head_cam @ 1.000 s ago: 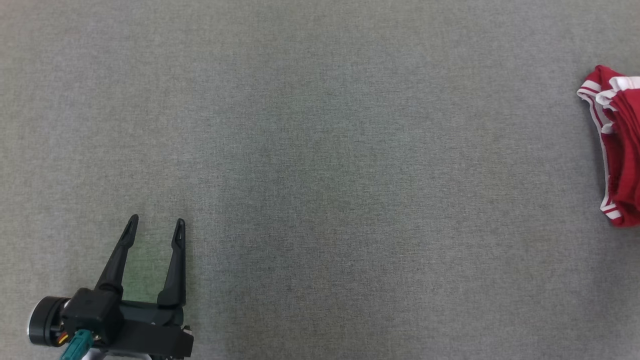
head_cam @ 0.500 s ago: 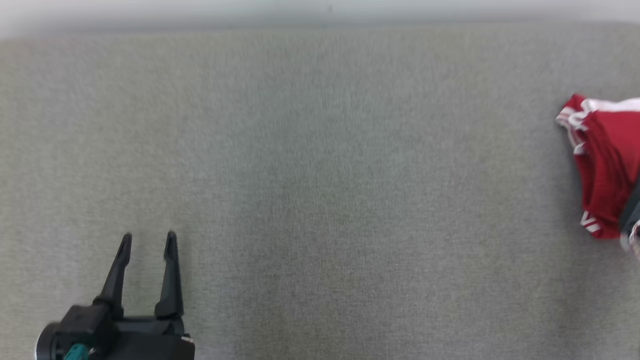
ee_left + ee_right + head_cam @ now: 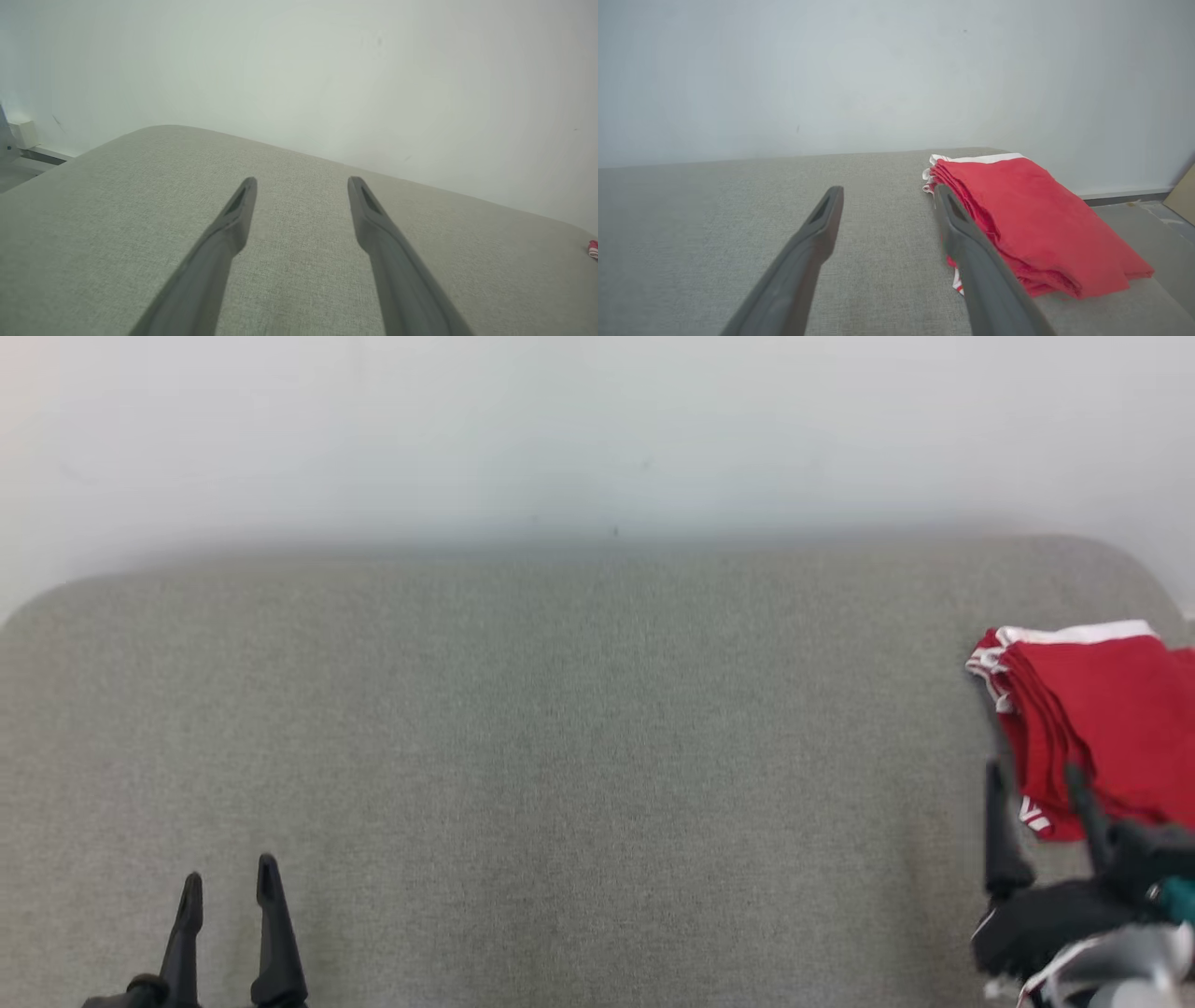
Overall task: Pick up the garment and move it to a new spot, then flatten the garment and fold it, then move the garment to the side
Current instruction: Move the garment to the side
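Observation:
A folded red garment (image 3: 1102, 719) with white trim lies at the far right of the grey fabric surface (image 3: 579, 756); the right wrist view shows the garment (image 3: 1031, 224) as a neat stack just right of my fingers. My right gripper (image 3: 1034, 779) stands open at the garment's near left corner, nothing between its fingers (image 3: 971, 247). My left gripper (image 3: 229, 885) is open at the lower left, far from the garment, over bare fabric (image 3: 299, 233). A sliver of the garment (image 3: 593, 248) peeks in at the left wrist view's right edge.
A pale wall (image 3: 597, 429) rises behind the surface's far edge. The surface's rounded right corner (image 3: 1134, 565) lies just beyond the garment. In the right wrist view, floor (image 3: 1153, 210) and a brown board (image 3: 1183, 193) sit past the right side.
The head camera has tilted up, bringing the wall and far edge into view. My right gripper has come into view beside the garment. The left gripper sits lower in the picture.

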Motion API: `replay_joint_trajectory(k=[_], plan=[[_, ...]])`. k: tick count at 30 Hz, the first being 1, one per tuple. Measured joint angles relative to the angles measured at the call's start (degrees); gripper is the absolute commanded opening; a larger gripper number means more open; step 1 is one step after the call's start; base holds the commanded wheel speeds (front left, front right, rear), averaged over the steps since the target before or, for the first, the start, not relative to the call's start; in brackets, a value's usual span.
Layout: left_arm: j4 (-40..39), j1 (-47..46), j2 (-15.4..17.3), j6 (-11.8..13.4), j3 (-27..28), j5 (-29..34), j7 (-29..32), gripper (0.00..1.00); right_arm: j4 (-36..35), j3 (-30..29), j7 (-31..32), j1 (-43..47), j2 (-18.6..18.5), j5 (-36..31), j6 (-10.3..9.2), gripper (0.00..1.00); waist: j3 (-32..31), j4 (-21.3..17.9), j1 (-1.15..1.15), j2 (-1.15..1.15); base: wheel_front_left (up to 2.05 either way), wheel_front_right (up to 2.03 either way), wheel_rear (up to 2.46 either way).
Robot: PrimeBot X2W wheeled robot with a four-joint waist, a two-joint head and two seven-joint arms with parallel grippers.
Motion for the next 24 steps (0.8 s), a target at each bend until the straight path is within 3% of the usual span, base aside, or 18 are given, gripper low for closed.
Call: replay_joint_trajectory(k=[8, 24], plan=[[4.77, 1.48, -0.26, -1.1, -0.85, 2.26, 0.0, 1.0, -1.82, 4.56, -0.98, 8.46, 2.63, 4.81, 0.0, 1.0, -4.85, 0.49, 0.0, 0.0, 0.0, 0.0, 0.0], [10.83, 2.58, 2.37, -2.94, -4.95, 2.48, 0.77, 1.0, -3.07, 6.43, 3.07, 13.22, 3.2, 3.59, 0.0, 1.0, -6.34, 0.44, 0.02, 0.01, 0.0, 0.0, 0.0]])
